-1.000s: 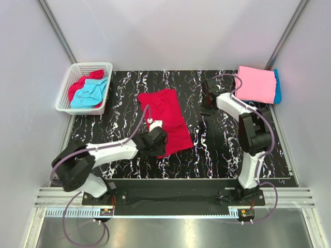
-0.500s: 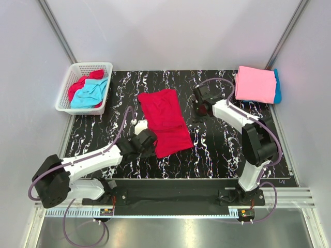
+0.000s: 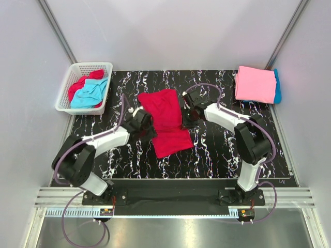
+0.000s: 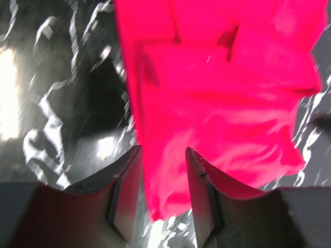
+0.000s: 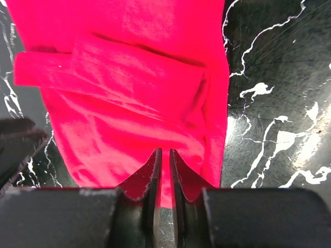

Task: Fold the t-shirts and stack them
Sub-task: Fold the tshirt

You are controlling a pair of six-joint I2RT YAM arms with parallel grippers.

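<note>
Crimson shirt (image 3: pixel 166 121) lies flat on the table (image 3: pixel 217 150), part-folded into a long strip. Both wrist views show loose flaps folded over its middle.

Left tool (image 4: pixel 163 151) is at the crimson shirt's left edge. Its jaws are medium-wide with the cloth edge running between them, not clamped.

Right tool (image 5: pixel 164 152) is at the crimson shirt's right edge. Its jaws are narrow and above the cloth, which lies flat beneath them.

Pink shirt (image 3: pixel 255 83), folded, sits on a turquoise shirt (image 3: pixel 278 85), well to the right of and behind the crimson shirt. The basket (image 3: pixel 65 88) with bundled shirts (image 3: pixel 85 93) is well to the left of and behind it.

Judged step: securing both side edges for the next fold.

Risks from here:
- Uneven grip. If a lift starts with only one tool gripping, only that side rises and the strip skews or drags.
- Shallow right pinch. If the jaws close on too little cloth, tension could pull it free mid-fold.
- Layer pick-up. The left tool may catch the top layer alone, which would peel the fold open and loosen the tucked flaps.
- Bunching. A left finger pushing along the table could shove the edge into a wrinkle instead of getting under it.
- Clearance. The tools face each other across a narrow strip, so inward travel risks contact.
- A crooked fold would sit badly on the pink shirt.
</note>
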